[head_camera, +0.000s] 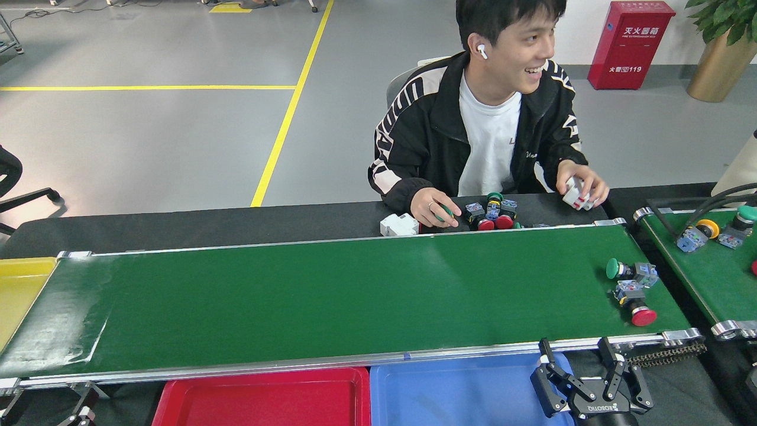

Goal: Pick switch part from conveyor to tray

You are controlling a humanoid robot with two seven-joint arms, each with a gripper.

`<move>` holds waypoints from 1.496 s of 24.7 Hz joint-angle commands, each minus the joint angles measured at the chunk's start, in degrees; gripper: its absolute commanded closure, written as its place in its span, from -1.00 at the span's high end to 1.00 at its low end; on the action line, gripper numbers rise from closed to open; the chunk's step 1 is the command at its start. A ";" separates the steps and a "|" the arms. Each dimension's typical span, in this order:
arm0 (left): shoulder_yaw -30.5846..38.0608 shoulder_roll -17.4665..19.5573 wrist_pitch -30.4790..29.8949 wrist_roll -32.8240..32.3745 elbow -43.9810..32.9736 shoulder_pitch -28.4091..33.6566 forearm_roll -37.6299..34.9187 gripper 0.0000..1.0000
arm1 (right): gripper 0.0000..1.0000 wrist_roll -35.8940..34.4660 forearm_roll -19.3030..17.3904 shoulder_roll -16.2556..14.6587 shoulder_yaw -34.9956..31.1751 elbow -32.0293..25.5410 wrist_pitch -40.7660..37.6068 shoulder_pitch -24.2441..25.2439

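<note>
The conveyor (331, 296) runs across the view as a long green belt with silver rails. Two switch parts lie at its right end, close together: one with a green cap (630, 272) and one with a red cap (636, 303). Below them, in front of the belt's near rail, my right gripper (573, 350) stands open and empty over the right edge of the blue tray (461, 390). It is a short way from the red-capped part. Only a sliver of my left gripper (80, 413) shows at the bottom left edge, too little to tell its state.
A red tray (266, 396) sits left of the blue one, and a yellow tray (18, 290) at the belt's left end. A person sits behind the belt, one hand (437, 208) by a pile of switch parts (494, 213). A second belt (709, 278) carries more parts.
</note>
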 commanded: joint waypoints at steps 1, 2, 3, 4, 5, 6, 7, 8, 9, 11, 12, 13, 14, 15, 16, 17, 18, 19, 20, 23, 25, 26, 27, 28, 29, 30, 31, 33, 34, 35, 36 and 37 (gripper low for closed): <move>0.24 0.21 -1.19 0.41 -0.71 0.15 0.32 1.00 | 1.00 4.05 -0.07 -0.69 -0.48 -0.86 4.02 -0.94; 0.24 0.21 -1.54 0.41 -0.71 0.15 0.41 1.00 | 1.00 4.93 -0.07 -1.40 -0.65 -0.86 5.34 -1.21; 0.24 0.21 -1.54 0.41 -0.53 0.24 0.32 1.00 | 1.00 5.28 -0.07 -2.63 -0.74 -0.78 6.13 -1.47; 0.15 0.21 -1.71 0.41 -0.44 0.24 0.41 1.00 | 1.00 5.37 -0.16 -4.21 -0.83 -0.60 6.48 -1.56; 0.06 0.12 -1.71 0.41 -0.62 0.33 0.41 1.00 | 1.00 5.37 -0.33 -5.70 -0.83 -0.25 6.57 -1.56; -0.02 0.21 -1.71 0.41 -0.71 0.42 0.41 1.00 | 1.00 5.28 -0.51 -6.58 -0.92 0.02 6.57 -1.73; -0.02 0.12 -1.80 0.49 -0.71 0.42 0.41 1.00 | 1.00 5.28 -0.60 -7.11 -1.00 1.16 6.57 -2.44; -0.11 0.21 -1.80 0.49 -0.71 0.42 0.41 1.00 | 1.00 5.37 -0.60 -7.29 -1.44 2.65 6.57 -4.02; -0.20 0.12 -1.80 0.49 -0.80 0.42 0.41 1.00 | 1.00 5.37 -0.60 -7.29 -1.62 4.41 6.57 -5.69; -0.20 0.12 -1.80 0.49 -0.71 0.42 0.41 1.00 | 1.00 5.37 -0.60 -7.37 -1.62 8.72 6.57 -10.00; -0.20 0.12 -1.80 0.49 -0.62 0.33 0.49 1.00 | 1.00 5.28 -0.60 -7.37 -1.62 11.08 6.57 -12.72; 0.15 0.03 -1.80 0.49 -0.44 0.33 0.58 1.00 | 1.00 5.10 -0.60 -7.29 -1.53 13.37 6.57 -14.74; 0.15 -0.05 -1.80 0.58 -0.36 0.33 0.58 1.00 | 1.00 4.75 -0.60 -6.67 -0.92 15.92 6.48 -16.41; 0.15 -0.32 -1.80 0.58 -0.36 0.33 0.58 1.00 | 1.00 4.58 -0.51 -6.32 -0.48 17.15 6.40 -16.94; 0.06 -0.49 -1.71 0.58 -0.36 0.33 0.58 1.00 | 1.00 4.49 -0.42 -5.79 0.67 18.56 6.31 -17.20; 0.06 -0.58 -1.71 0.58 -0.36 0.33 0.49 1.00 | 1.00 4.49 -0.42 -5.35 1.02 19.35 6.40 -17.64; -0.02 -0.58 -1.71 0.58 -0.36 0.33 0.49 1.00 | 0.98 4.49 -0.51 -5.44 1.11 19.79 6.40 -18.08; -0.20 -0.58 -1.63 0.58 -0.27 0.33 0.49 1.00 | 0.95 4.49 -0.51 -5.44 1.11 20.41 6.31 -18.61; -0.29 -0.58 -1.63 0.58 -0.27 0.33 0.49 1.00 | 0.86 4.66 -0.51 -5.70 1.37 20.93 6.22 -19.05; -0.46 -0.58 -1.63 0.58 -0.27 0.15 0.32 1.00 | -0.13 4.84 -0.60 -5.62 1.72 22.95 6.04 -20.72; -0.55 -0.58 -1.54 0.58 -0.27 0.15 0.23 1.00 | -0.79 5.02 -0.95 -5.71 1.81 23.92 4.11 -20.98; -0.55 -0.58 -1.54 0.58 -0.27 0.15 0.14 1.00 | -0.79 5.10 -1.04 -5.62 1.81 24.18 2.97 -20.98; -0.55 -0.58 -1.54 0.49 -0.27 0.15 0.14 1.00 | -0.79 5.28 -1.04 -5.44 1.81 24.19 2.18 -21.07; -0.46 -0.58 -1.54 0.58 -0.27 0.15 0.14 1.00 | -0.81 5.28 -1.04 -5.27 1.81 24.19 1.56 -21.07; -0.46 -0.58 -1.54 0.58 -0.18 0.15 0.05 1.00 | -0.81 5.28 -1.04 -5.18 1.90 24.19 1.47 -21.07; -0.46 -0.49 -1.54 0.58 -0.09 0.15 0.14 1.00 | -0.81 5.28 -1.13 -5.00 2.25 23.83 1.39 -21.07; -0.46 -0.49 -1.54 0.58 -0.09 0.15 0.14 1.00 | -0.81 5.28 -1.30 -5.00 2.42 23.39 1.39 -21.16; -0.38 -0.58 -1.54 0.58 -0.09 0.15 0.14 1.00 | -0.78 4.75 -1.30 -5.00 2.78 21.02 -0.11 -21.07; -0.38 -0.58 -1.54 0.58 -0.09 0.15 0.14 1.00 | -0.76 4.75 -1.30 -4.91 3.21 19.00 -2.13 -20.72; -0.38 -0.58 -1.54 0.58 -0.09 0.24 0.14 1.00 | -0.75 4.84 -1.30 -4.74 4.18 15.92 -5.38 -20.02; -0.38 -0.58 -1.54 0.58 -0.09 0.33 0.14 1.00 | -0.75 5.19 -1.30 -4.56 5.41 12.50 -8.98 -18.61; -0.38 -0.58 -1.54 0.58 -0.09 0.33 0.14 1.00 | -0.75 5.37 -1.30 -4.30 6.38 10.21 -11.53 -17.55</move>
